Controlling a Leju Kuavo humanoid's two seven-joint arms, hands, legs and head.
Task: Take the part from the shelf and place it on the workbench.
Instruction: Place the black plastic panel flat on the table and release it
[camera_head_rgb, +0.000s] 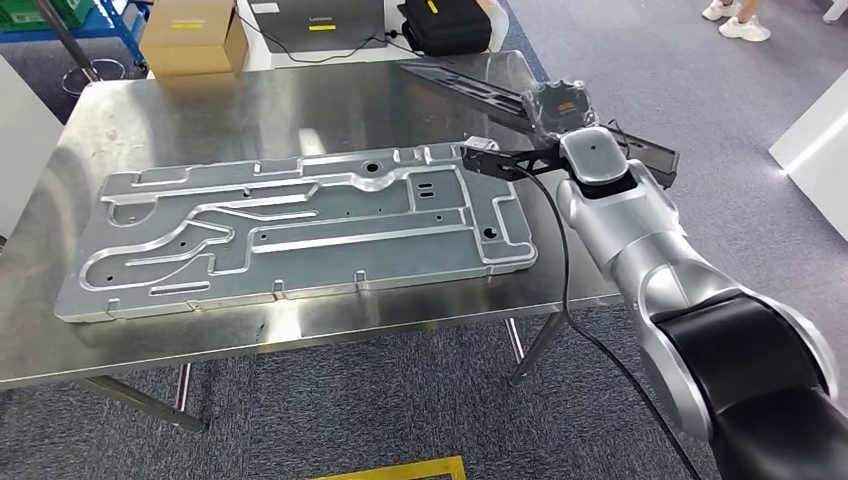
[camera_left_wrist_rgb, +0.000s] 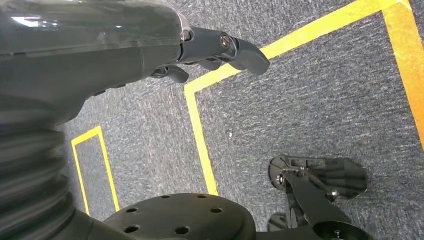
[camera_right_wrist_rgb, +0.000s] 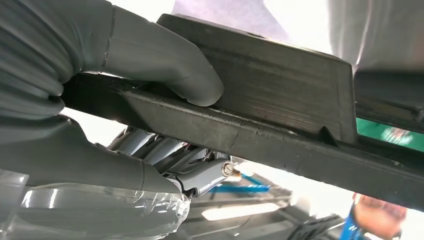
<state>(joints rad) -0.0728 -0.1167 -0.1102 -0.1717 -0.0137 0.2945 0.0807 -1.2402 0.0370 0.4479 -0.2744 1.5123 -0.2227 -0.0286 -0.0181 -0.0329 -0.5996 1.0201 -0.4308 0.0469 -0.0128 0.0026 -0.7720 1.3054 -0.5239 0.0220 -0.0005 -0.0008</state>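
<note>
Right hand (camera_head_rgb: 563, 108) grips the long black part (camera_head_rgb: 470, 85), thumb (camera_right_wrist_rgb: 165, 65) pressed on its upper face, fingers wrapped beneath. Part is off the shelf and held just above the bench (camera_head_rgb: 200, 110) at its 2 o'clock corner, beyond the grey plate (camera_head_rgb: 300, 235). Judged: pickup done; lowering and release remain. Left hand (camera_left_wrist_rgb: 210, 50) hangs over the carpet, fingers loosely apart, holding nothing.

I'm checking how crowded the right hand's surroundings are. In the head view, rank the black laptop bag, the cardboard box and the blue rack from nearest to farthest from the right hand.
Right hand holds the black part.
1. Black laptop bag, behind the bench.
2. Cardboard box, farther left.
3. Blue rack, far left corner.
</note>
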